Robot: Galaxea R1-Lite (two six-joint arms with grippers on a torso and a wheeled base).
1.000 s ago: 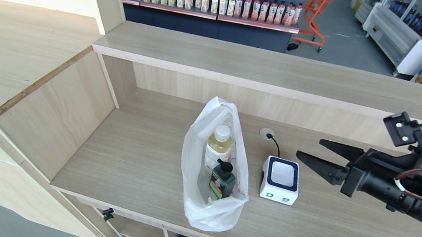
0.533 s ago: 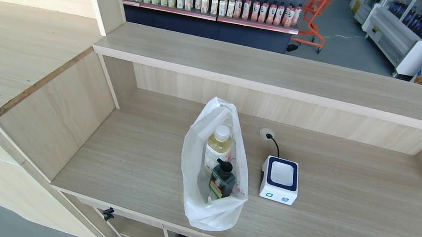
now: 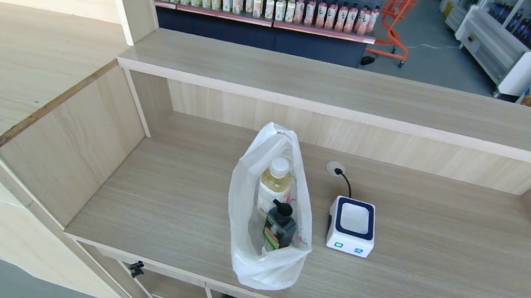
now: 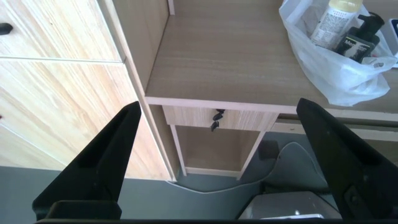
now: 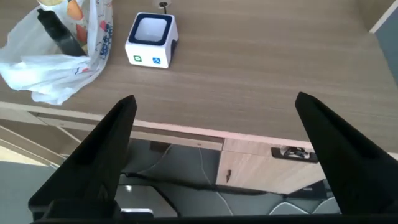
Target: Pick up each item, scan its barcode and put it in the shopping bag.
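Seemingly the packing is close to done: the shopping bag [image 3: 263,272] stands open near the front edge of the counter [image 3: 439,262], and inside it a bottle of pale yellow liquid [image 3: 275,180] stands upright with a dark pump bottle [image 3: 279,228] just in front of it, the two touching or nearly so. The scanner [image 3: 352,225] sits just beside the bag on the robot's right, its cable [image 3: 346,180] running back to a port in the counter. The left gripper [image 4: 219,106] is held high in front of the counter, jaws spread wide and holding nothing; the right gripper [image 5: 216,98] is likewise spread wide and bare, high before the counter's front edge on the scanner's side. If another item is due, the sound approach is to bring one arm in over the front edge well apart from the thin plastic, since a finger catching the bag's rim would probably tip the bottles. Any item should pass label-down over the scanner's window before going in, lowered beside the pump bottle rather than dropped onto its nozzle.
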